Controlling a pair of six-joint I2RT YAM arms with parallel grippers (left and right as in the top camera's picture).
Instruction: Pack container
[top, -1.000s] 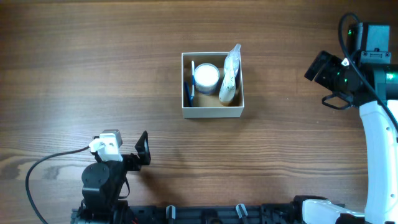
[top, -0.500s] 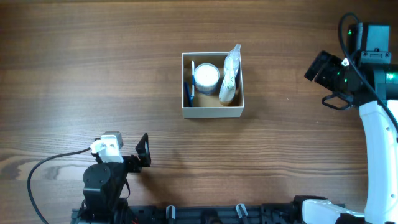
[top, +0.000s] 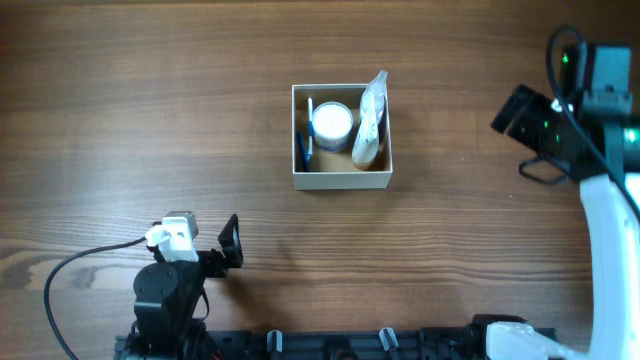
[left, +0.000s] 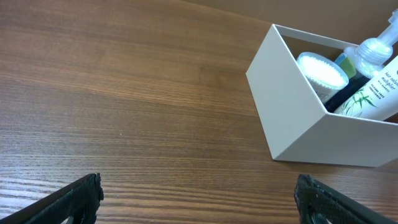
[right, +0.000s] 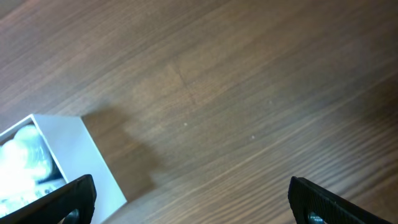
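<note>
The container (top: 341, 181) is a square white-walled cardboard box near the table's middle. It holds a round white-lidded jar (top: 332, 123), a clear bottle with a white label (top: 370, 125) and a blue item (top: 305, 148) along the left wall. The box also shows in the left wrist view (left: 292, 115) and at the lower left of the right wrist view (right: 74, 149). My left gripper (left: 199, 199) is open and empty over bare wood, near the front left. My right gripper (right: 193, 199) is open and empty, raised at the far right, away from the box.
The dark wood table (top: 150, 100) surrounds the box. The left arm's base and cable (top: 165, 290) sit at the front left. The right arm (top: 600, 200) stands along the right edge. A black rail (top: 350, 345) runs along the front edge.
The right arm has shifted slightly to the right. The left arm and the box's contents have not moved.
</note>
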